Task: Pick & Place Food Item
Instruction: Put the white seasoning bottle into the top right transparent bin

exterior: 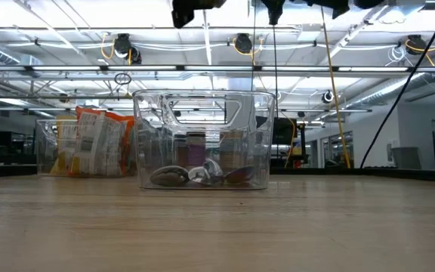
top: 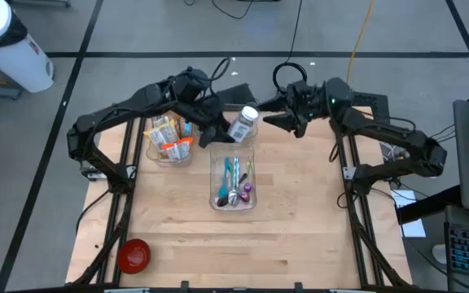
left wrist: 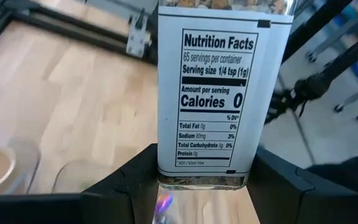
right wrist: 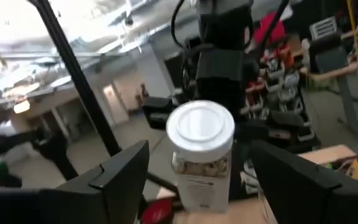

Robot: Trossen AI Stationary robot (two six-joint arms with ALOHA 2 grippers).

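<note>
The left pincer hangs above the tabletop with its fingers clamped on the lower body of a spice jar, label turned to the wrist camera. So the pick looks done: the jar is lifted clear and held in the air. Just behind and outward of that pincer stands a clear bin of snack packets; below and inward of it, a second clear bin holds utensils. A red bowl sits well apart, near the front edge.

The right pincer hovers just beside the jar's white cap, its jaws spread wide to either side and touching nothing. By the look of it a handover between arms is under way. What remains, as I judge it: the right pincer closing on the jar, the left releasing, then the placing itself.
</note>
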